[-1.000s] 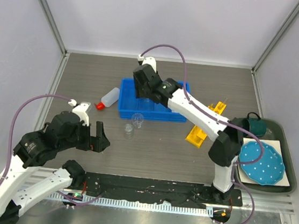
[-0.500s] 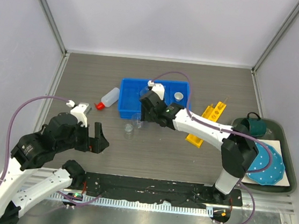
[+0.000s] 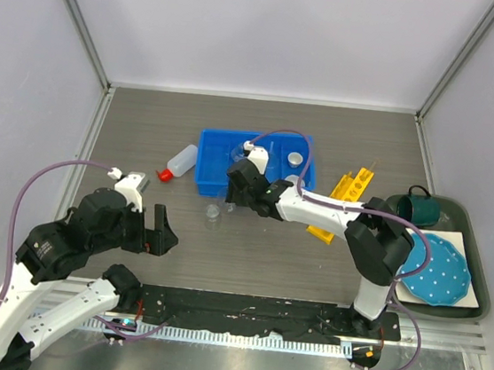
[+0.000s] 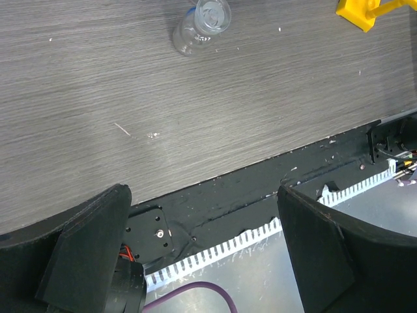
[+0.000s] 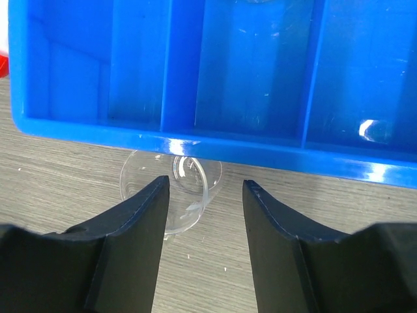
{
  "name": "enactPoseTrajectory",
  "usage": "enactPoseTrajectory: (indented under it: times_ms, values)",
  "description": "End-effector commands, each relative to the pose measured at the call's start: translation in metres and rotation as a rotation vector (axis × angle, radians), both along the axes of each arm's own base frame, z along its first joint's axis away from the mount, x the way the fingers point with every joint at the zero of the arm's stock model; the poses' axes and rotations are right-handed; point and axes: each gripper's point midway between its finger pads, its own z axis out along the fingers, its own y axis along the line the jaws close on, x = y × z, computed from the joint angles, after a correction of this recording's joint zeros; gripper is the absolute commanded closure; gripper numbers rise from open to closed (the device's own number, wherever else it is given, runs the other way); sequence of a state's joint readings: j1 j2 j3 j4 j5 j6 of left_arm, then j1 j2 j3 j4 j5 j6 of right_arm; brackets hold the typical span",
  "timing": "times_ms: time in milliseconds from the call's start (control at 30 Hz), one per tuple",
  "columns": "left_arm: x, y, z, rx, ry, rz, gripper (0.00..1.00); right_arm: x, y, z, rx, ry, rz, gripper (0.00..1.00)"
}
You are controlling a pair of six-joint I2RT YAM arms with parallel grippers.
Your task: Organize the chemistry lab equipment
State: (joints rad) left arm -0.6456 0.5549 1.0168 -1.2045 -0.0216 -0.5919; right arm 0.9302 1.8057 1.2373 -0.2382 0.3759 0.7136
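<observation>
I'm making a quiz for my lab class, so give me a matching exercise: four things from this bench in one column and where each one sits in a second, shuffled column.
1. squeeze bottle
2. yellow rack
3. teal mug
4. small white dish

A. inside the blue bin
B. on the dark tray
C. right of the blue bin
D. left of the blue bin

Pairs: 1-D, 2-C, 3-B, 4-A
</observation>
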Motion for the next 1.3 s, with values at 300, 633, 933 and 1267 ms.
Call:
enactPoseTrajectory:
  times_ms: [300,633,933,1267]
  values:
    - [-0.002,0.004,0.005,0.003,-0.023,0.000,0.00,0.011,0.028,-0.007,0.049,0.017,-0.005,0.70]
    - [-0.002,0.005,0.005,0.002,-0.022,-0.001,0.00,0.005,0.018,0.002,0.014,0.020,0.011,0.99]
    - [0.000,0.003,0.006,0.001,-0.026,-0.004,0.00,-0.024,-0.018,0.035,-0.054,0.010,0.062,0.99]
    - [0.008,-0.008,0.002,-0.012,-0.018,-0.017,0.00,-0.024,-0.069,0.114,-0.113,-0.137,0.010,0.99]
